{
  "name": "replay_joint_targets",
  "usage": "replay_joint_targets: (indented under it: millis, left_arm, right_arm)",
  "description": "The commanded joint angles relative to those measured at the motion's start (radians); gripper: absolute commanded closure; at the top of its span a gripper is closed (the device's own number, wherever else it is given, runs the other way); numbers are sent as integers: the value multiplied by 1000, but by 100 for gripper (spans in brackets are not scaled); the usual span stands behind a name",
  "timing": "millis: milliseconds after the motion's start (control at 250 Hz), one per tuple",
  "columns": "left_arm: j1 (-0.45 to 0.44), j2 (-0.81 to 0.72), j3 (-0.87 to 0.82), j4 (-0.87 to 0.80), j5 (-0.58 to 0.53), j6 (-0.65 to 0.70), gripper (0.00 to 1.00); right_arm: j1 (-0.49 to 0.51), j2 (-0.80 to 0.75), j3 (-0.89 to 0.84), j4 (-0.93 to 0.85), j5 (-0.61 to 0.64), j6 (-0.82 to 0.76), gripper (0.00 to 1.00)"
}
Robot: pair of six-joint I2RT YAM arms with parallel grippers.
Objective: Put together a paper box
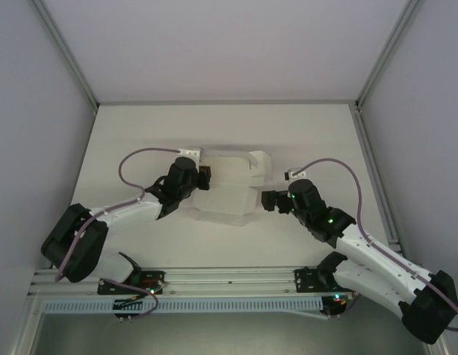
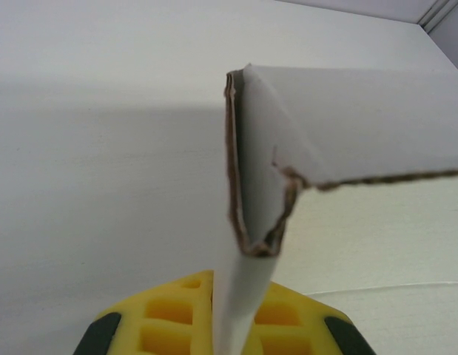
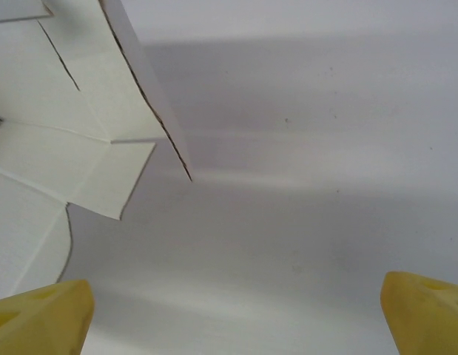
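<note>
Lying at the centre of the top view, the paper box (image 1: pixel 223 191) has its left edge pinched in the left gripper (image 1: pixel 206 177), whose jaws are closed on a raised flap. The right gripper (image 1: pixel 267 200) sits just right of the box, jaws wide apart and empty. Both arms slant inward from the lower corners.

Paper box (image 2: pixel 362 126) past left wrist view's right edge, left claw (image 2: pixel 227 325) partly behind flap.

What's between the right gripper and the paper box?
Just bare tabletop. The right wrist view shows it running from the open right gripper up to the paper box flaps; the top external view agrees.
</note>
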Motion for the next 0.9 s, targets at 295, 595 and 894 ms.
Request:
replay_joint_targets:
  millis: [295, 595, 894]
  left_arm:
    - [9, -29, 9, 13, 0, 2, 100]
    - [9, -7, 17, 22, 20, -1, 100]
    - [8, -12, 12, 28, 37, -10, 100]
  right_arm:
    - [-91, 93, -13, 50, 48, -5, 0]
    - [-95, 154, 37, 225, -82, -75, 0]
    - [-94, 246, 51, 358, -208, -64, 0]
